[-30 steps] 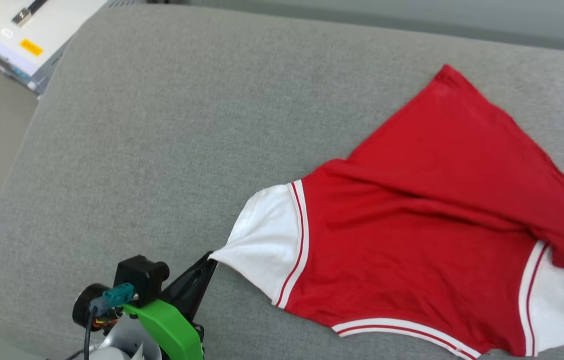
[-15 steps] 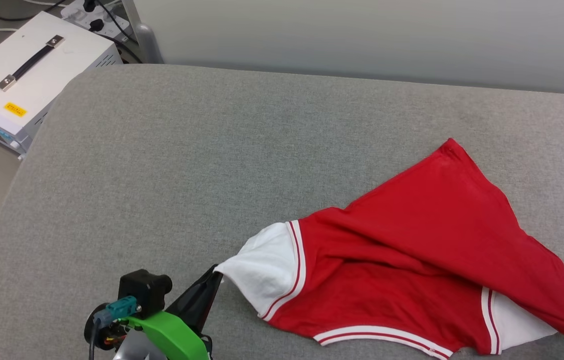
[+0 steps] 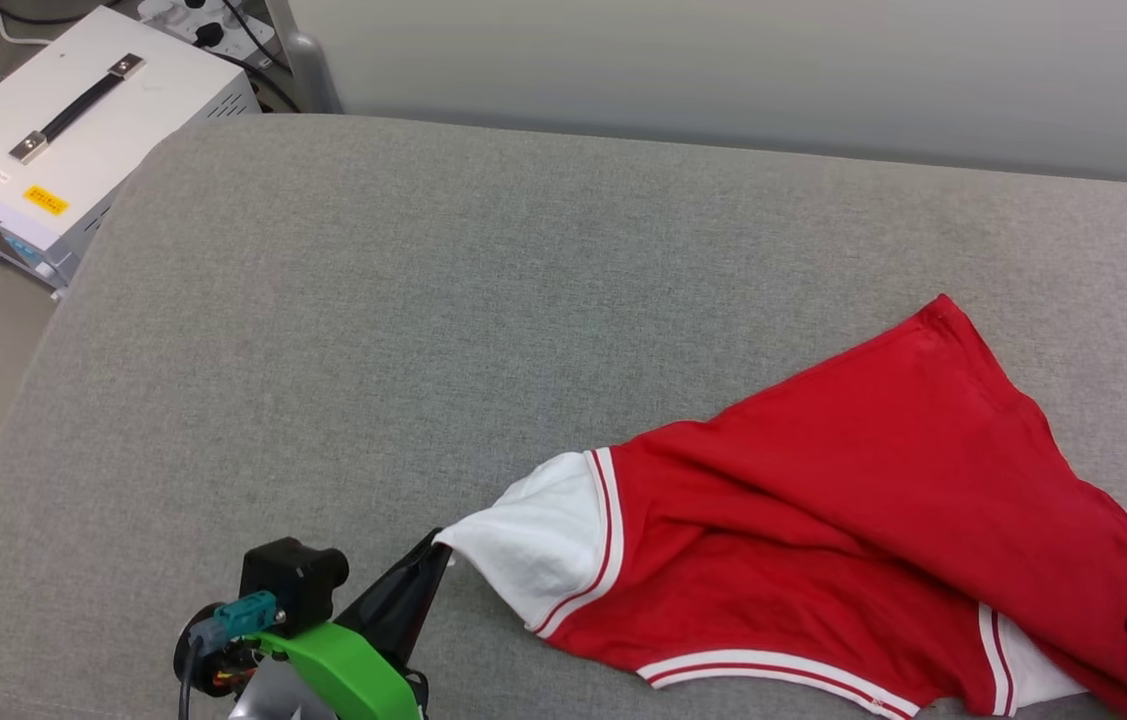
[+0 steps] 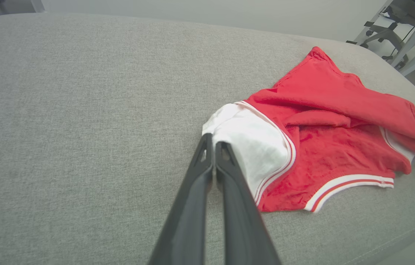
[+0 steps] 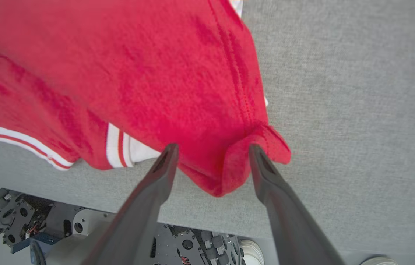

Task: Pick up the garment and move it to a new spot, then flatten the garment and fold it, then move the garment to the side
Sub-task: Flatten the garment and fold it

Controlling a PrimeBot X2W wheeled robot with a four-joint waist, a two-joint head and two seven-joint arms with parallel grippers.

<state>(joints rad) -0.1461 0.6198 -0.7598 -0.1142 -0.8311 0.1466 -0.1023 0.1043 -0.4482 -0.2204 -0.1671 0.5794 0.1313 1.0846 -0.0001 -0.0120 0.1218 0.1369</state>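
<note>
step: judging by the lay, the drop at the new spot is about done and flattening is starting; folding not begun
garment (image 3: 823, 520): lower right of the head view, lying on the grey cushion (image 3: 423, 300), back side up, no print visible. The red body is folded diagonally over the right-side white sleeve; the neck trim runs along the near edge
left hand (image 3: 438, 545): clamped shut on the tip of the left white sleeve, which is drawn to a point. In the left wrist view the fingers (image 4: 225, 154) sit pressed together at the sleeve edge
right hand (image 5: 211, 151): fingers spread wide with the red hem corner bunched loose between them, not pinched. In the head view one dark finger shows at the lower right edge
next: the right hand probably needs a fresh hold on the hem corner or the buried sleeve, then a pull away from the left hand to undo the diagonal fold; the left hand anchors
risk: the hem corner sits near the cushion's front edge and could slip over
vs earlier: the head camera has moved, so the white box (image 3: 73, 130) at upper left shows more. The left grip is unchanged. The red flap ran taut off the right edge before; its corner now lies slack in frame
</note>
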